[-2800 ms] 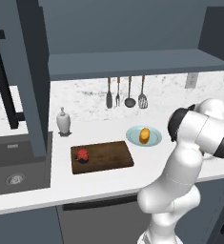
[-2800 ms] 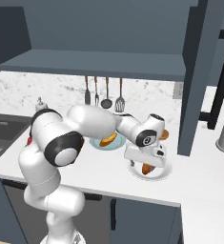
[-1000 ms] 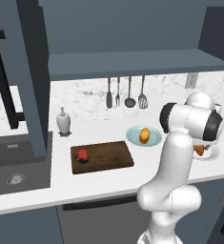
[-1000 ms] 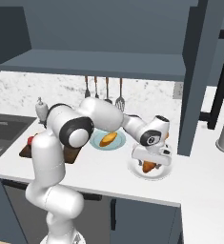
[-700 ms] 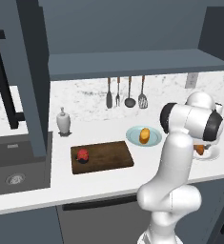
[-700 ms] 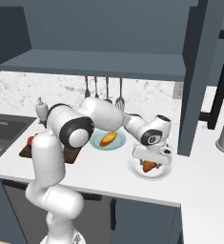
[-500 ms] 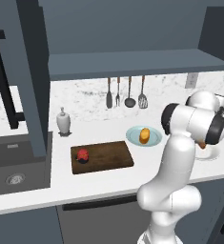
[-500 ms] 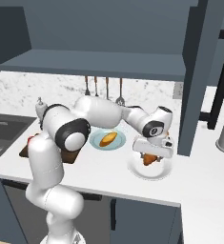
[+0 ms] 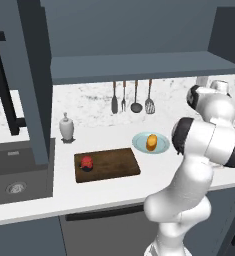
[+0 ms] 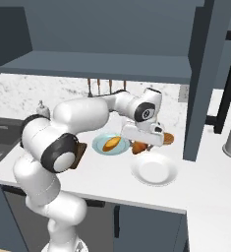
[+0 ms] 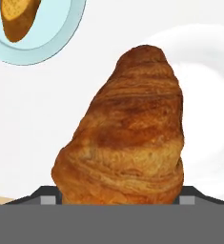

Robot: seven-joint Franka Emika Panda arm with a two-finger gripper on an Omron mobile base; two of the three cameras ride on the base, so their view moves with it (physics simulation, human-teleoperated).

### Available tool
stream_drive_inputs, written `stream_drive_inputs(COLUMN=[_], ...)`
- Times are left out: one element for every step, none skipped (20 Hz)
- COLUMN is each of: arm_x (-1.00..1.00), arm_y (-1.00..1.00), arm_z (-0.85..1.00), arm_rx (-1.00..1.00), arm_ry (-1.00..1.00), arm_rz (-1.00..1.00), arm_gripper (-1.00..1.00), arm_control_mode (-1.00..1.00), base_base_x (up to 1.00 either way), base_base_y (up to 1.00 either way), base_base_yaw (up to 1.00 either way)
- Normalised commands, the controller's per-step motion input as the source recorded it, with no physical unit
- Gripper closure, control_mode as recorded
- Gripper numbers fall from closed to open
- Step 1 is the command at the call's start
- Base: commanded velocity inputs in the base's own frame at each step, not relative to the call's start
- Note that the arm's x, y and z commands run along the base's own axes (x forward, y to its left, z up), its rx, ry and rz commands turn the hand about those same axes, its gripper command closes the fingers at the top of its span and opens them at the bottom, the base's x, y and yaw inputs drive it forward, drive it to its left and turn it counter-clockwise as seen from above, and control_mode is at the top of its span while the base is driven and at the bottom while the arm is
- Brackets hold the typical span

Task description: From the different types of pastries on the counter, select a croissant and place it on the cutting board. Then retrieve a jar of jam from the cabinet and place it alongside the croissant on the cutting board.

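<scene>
We record the white marbled counter [image 9: 104,192] running under a dark slate-blue cabinet [image 9: 139,30], with a sink [image 9: 14,175] set in at its left end and utensils [image 9: 131,97] hanging on the backsplash; no brand, label or writing is legible anywhere. On it lies the dark cutting board [image 9: 114,162] carrying the red jar of jam [image 9: 87,162], a pale blue plate [image 10: 100,146] bearing a yellow-orange bun [image 10: 112,143], and a white plate [image 10: 154,170]. The gripper [image 10: 140,144] is closed on the croissant [image 11: 127,138], held in the air above the counter between the two plates.

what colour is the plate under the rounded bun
Pale blue. The plate holding the yellow-orange bun shows best in the left base view.
</scene>
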Motion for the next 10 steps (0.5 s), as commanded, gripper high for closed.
stream_drive_inputs(arm_x=[-0.36, -0.36, -0.39, -0.43, -0.45, -0.42, -0.36, -0.31, -0.3, -0.29], arm_y=[1.0, 1.0, 1.0, 1.0, 1.0, 1.0, 1.0, 1.0, 1.0, 1.0], arm_z=[0.11, 0.1, 0.09, 0.08, 0.07, 0.07, 0.1, 0.11, 0.14, 0.14], arm_rx=[-0.13, -0.13, -0.12, -0.12, -0.11, -0.1, -0.11, -0.12, -0.12, -0.12], arm_ry=[-0.01, -0.02, -0.02, -0.03, -0.03, -0.03, -0.03, -0.03, -0.04, -0.05], arm_rz=[-0.08, -0.09, -0.1, -0.11, -0.11, -0.11, -0.12, -0.13, -0.13, -0.13], arm_gripper=[1.0, 1.0, 1.0, 1.0, 1.0, 1.0, 1.0, 1.0, 1.0, 1.0], arm_control_mode=[-1.0, -1.0, -1.0, -1.0, -1.0, -1.0, -1.0, -1.0, -1.0, -1.0], base_base_x=[0.0, 0.0, 0.0, 0.0, 0.0, 0.0, 0.0, 0.0, 0.0, 0.0], base_base_y=[0.0, 0.0, 0.0, 0.0, 0.0, 0.0, 0.0, 0.0, 0.0, 0.0], base_base_yaw=[0.0, 0.0, 0.0, 0.0, 0.0, 0.0, 0.0, 0.0, 0.0, 0.0])
